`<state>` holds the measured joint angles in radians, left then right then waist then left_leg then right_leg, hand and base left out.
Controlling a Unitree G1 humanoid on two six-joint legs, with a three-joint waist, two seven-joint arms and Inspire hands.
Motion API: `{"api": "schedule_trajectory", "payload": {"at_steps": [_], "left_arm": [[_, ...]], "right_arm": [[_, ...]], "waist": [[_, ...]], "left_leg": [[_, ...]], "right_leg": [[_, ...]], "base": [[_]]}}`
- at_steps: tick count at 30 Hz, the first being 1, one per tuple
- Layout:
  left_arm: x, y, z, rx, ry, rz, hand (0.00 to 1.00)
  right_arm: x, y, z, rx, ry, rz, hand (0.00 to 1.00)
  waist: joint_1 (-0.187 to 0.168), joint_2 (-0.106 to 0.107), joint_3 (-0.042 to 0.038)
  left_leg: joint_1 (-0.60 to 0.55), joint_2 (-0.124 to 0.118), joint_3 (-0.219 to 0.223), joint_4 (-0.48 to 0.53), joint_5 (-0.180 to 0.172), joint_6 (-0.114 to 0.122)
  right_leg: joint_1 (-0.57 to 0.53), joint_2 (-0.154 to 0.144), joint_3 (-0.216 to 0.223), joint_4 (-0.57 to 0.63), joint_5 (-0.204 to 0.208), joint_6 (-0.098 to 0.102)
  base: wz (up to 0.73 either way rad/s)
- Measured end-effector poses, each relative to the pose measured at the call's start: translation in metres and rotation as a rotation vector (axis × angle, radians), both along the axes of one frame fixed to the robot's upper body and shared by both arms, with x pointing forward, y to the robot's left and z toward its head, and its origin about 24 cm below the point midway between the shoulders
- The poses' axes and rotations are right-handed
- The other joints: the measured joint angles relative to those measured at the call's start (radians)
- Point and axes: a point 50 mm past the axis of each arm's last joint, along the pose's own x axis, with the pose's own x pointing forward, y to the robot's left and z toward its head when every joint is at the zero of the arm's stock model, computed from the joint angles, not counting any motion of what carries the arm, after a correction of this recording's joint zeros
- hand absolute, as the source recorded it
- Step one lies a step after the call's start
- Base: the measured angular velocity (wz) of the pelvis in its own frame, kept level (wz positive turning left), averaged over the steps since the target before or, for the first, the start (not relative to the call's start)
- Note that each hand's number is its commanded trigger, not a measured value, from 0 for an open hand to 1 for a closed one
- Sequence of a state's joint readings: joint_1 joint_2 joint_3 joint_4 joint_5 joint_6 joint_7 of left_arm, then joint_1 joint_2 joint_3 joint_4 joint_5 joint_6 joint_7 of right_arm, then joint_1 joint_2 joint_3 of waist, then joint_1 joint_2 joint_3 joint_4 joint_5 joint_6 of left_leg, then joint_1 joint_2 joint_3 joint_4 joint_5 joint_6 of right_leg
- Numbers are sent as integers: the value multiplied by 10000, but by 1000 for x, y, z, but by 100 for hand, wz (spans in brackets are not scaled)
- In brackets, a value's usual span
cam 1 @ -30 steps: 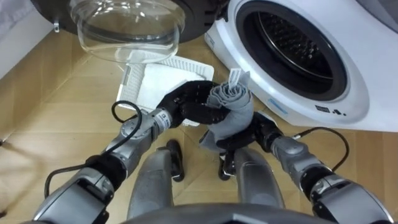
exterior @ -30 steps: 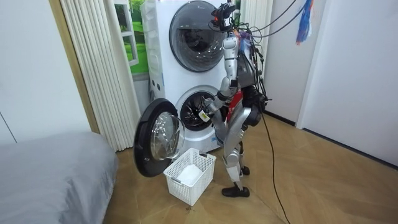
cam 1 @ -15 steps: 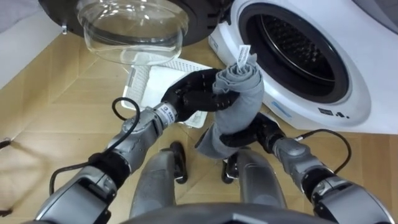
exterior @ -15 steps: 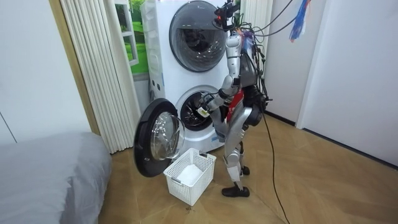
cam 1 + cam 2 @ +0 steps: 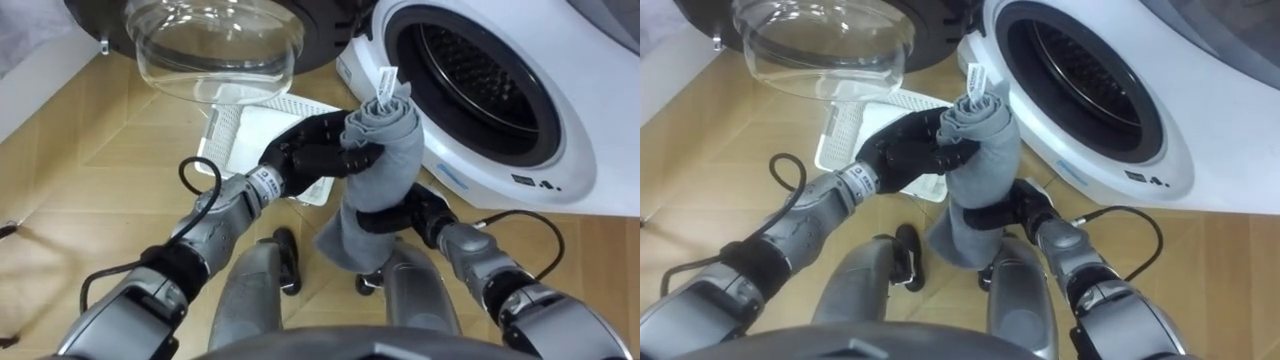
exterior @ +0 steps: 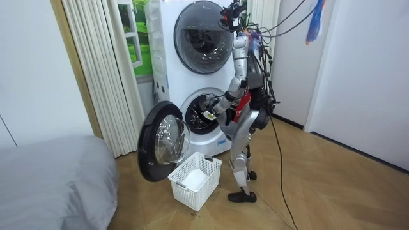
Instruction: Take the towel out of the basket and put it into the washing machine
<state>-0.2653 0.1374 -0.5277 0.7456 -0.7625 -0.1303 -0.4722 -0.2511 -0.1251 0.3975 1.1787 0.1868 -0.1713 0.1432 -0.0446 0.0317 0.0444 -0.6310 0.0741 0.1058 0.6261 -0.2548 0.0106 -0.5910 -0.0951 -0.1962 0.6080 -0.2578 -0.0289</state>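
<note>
Fingers of the left hand [image 5: 310, 155] are curled round the upper end of the grey rolled cloth towel [image 5: 388, 150]. The dark fingers of the right hand [image 5: 415, 213] are closed round its lower part. So we hold the towel between both hands, in the air, not yet inside the machine.

Its long axis stands almost upright, with a small white tag [image 5: 385, 80] at the top and a loose end hanging below the right hand. From our fingers, the dark round opening of the white front-loading washing machine [image 5: 580, 170] lies ahead and to our right, near the towel's top but apart from it. We judge the upper end must tip that way first.

The round glass door [image 5: 215, 45] stands open on our left. A white plastic lattice basket [image 5: 250, 125] sits on the light wooden floor [image 5: 80, 140].

In the room view we stand just before the lower machine, and a grey bed [image 6: 51, 172] is at the room view's left.
</note>
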Motion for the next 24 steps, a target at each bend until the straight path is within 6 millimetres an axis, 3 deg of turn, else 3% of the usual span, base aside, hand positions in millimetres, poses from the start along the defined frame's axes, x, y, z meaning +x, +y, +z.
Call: {"api": "schedule_trajectory", "payload": {"at_steps": [6,8,13,17,20,24], "left_arm": [[-3,10,-3,-16,54,317,0],[-9,14,-9,230,293,567,0],[-32,37,-35,1221,1555,1770,0],[-46,49,-50,1851,2564,2618,0],[-47,50,-52,2112,2865,2902,0],[-46,52,-52,2133,3044,3219,0]], "right_arm": [[-6,-5,-4,62,424,-468,100],[-10,-7,-6,120,688,-695,100],[-19,-12,-11,221,1229,-1231,100],[-19,-27,-10,359,1518,-2100,100],[-17,-35,-9,769,1750,-3054,100],[-17,-40,-9,1101,1965,-3821,100]], "waist": [[383,35,-17],[559,126,-76],[1049,230,-122],[1102,491,-91],[1166,548,-80],[1262,546,-80]], "left_leg": [[-55,23,2,31,0,-4],[-47,2,-8,-40,5,-11],[-5,-37,-28,-145,11,-20],[-186,-194,-271,-96,44,23],[-204,-339,-286,-116,69,64],[-204,-343,-281,-186,73,63]], "right_leg": [[-56,54,1,-17,1,-2],[-46,4,-78,-17,0,-2],[-22,-36,-130,-5,-14,-11],[-47,-140,-286,40,-83,46],[-123,-283,-257,238,-186,128],[-133,-285,-268,194,-187,128]], "base": [[-1],[5],[2],[19],[13],[1]]}}
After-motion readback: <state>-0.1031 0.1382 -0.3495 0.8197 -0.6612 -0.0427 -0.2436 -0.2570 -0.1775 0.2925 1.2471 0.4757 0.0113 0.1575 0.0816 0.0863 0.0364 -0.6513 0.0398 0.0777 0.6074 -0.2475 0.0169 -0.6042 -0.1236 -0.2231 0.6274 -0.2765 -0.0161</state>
